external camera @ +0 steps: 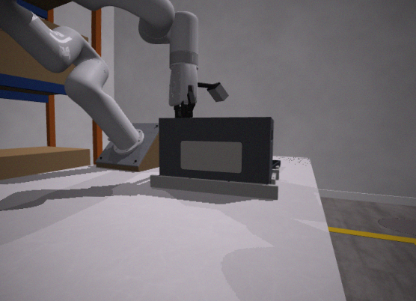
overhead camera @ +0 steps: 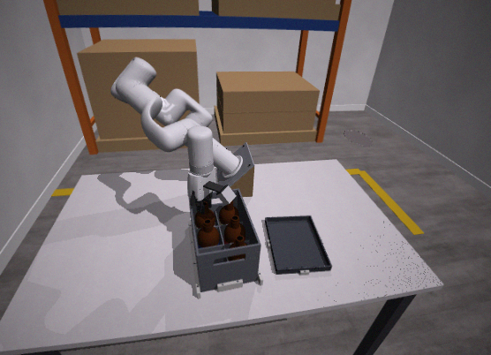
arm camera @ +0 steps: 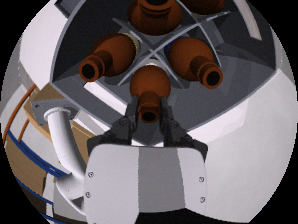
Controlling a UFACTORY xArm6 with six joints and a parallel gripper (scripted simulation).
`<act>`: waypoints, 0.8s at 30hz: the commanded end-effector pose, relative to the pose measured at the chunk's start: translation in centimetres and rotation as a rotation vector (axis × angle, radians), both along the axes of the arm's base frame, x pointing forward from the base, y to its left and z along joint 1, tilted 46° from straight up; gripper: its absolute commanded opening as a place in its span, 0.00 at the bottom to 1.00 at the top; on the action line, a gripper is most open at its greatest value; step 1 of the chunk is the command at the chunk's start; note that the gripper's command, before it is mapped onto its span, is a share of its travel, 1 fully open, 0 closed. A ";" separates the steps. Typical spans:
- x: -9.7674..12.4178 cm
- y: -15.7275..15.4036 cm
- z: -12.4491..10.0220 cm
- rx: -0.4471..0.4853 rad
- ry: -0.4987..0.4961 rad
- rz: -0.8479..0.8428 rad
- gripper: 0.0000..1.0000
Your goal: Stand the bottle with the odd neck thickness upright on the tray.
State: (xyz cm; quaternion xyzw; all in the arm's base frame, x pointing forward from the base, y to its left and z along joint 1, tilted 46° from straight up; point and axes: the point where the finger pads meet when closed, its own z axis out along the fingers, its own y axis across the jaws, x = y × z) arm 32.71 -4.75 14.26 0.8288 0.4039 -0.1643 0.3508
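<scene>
The grey crate [overhead camera: 227,272] [external camera: 262,149] [arm camera: 227,97] stands level, with five brown bottles in its compartments. My gripper [overhead camera: 202,206] [external camera: 184,114] [arm camera: 149,103] points down into the crate's far left corner and is shut on the neck of the bottle [overhead camera: 205,219] [arm camera: 150,82] there. That bottle still stands in its compartment. A far right bottle [overhead camera: 228,215] [arm camera: 117,50], a left bottle [overhead camera: 207,237] [arm camera: 187,55], a middle right bottle [overhead camera: 233,231] [arm camera: 155,21] and a near right bottle stand uncovered. The dark tray [overhead camera: 298,244] lies level and empty, right of the crate.
The crate's high walls and its dividers surround the fingers. Neighbouring bottles stand close on two sides. Light locating strips [overhead camera: 230,285] [external camera: 213,187] edge the crate's base. The arm's slanted base mount [overhead camera: 247,164] [external camera: 144,145] stands behind the crate.
</scene>
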 end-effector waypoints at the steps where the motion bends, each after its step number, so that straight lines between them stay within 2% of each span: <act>1: 0.1 0.1 0.1 0.001 -0.002 0.001 0.00; 3: 0.1 0.1 0.1 0.001 -0.002 0.001 0.00; 4: 0.1 0.1 0.1 0.001 -0.002 0.001 0.65; 24: 0.1 0.1 0.1 0.001 -0.002 0.001 0.65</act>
